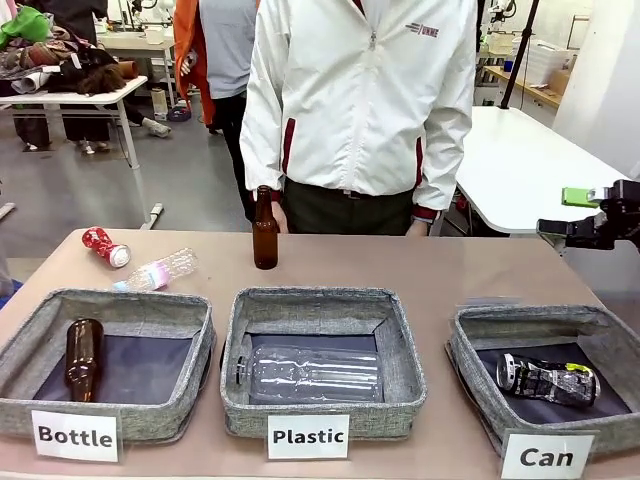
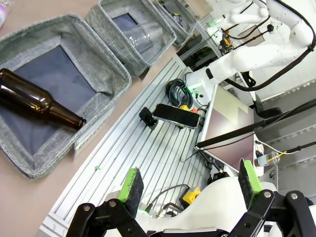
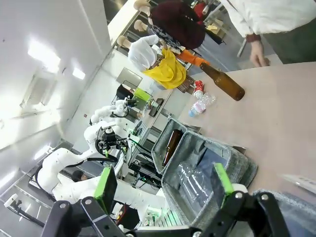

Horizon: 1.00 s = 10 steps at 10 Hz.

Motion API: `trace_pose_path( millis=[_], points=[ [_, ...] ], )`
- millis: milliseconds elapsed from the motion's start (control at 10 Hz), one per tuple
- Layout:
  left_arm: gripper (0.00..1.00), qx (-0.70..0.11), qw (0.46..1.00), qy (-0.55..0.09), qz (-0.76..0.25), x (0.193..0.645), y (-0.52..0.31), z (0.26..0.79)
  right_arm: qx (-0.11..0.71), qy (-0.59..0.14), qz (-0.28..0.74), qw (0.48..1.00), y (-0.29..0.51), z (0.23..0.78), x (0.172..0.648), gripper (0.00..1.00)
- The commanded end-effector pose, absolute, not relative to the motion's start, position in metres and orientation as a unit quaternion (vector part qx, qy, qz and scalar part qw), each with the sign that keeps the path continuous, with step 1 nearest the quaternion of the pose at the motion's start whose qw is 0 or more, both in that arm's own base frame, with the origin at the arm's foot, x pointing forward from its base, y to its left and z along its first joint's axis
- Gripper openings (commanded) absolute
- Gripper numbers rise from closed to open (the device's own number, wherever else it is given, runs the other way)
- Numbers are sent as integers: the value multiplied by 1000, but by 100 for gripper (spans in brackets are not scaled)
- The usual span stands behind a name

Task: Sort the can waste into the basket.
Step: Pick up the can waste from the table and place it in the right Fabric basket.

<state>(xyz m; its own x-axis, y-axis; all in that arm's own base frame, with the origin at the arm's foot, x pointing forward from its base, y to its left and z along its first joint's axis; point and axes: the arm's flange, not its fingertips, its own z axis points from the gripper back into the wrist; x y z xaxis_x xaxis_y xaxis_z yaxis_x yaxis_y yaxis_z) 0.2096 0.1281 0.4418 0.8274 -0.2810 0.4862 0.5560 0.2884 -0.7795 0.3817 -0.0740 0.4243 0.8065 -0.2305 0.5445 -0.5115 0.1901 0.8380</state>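
Lying far-left on the surface (image 1: 420,270), the red can (image 1: 105,246), seemingly slanted, is nearer the released left gripper (image 2: 190,181); the right gripper (image 3: 164,180) is likewise released; the black can (image 1: 547,380) rests inside the basket (image 1: 468,345).

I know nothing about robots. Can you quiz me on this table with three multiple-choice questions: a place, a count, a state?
1. Where is the red can? A in a basket; B on the table; C in a hand.
2. How many brown bottles? A one; B four; C two.
3. The black can is: A lying; B standing; C held.
Answers: B, it lies on bare tabletop, far left; C, one stands on the table, one lies in the Bottle basket; A, it lies on its side in the Can basket.
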Motion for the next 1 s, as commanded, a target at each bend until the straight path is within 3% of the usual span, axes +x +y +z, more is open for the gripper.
trace_pose_path(
  millis=[0,100,300,500,700,900],
  points=[
    [100,-456,825,-154,-297,202,124,468,627,-299,110,711,-76,426,382,100],
    [100,-371,862,-201,-282,222,104,495,627,-299,110,711,-76,426,382,100],
    [100,-260,899,-221,-276,289,51,535,627,-299,110,711,-76,426,382,100],
    [100,-219,922,-169,-271,340,22,537,627,-299,110,711,-76,426,382,100],
    [100,-241,932,-120,-244,371,28,525,627,-299,110,711,-76,426,382,100],
    [100,-225,952,-153,-144,354,49,532,627,-299,110,711,-76,426,382,100]
  ],
)
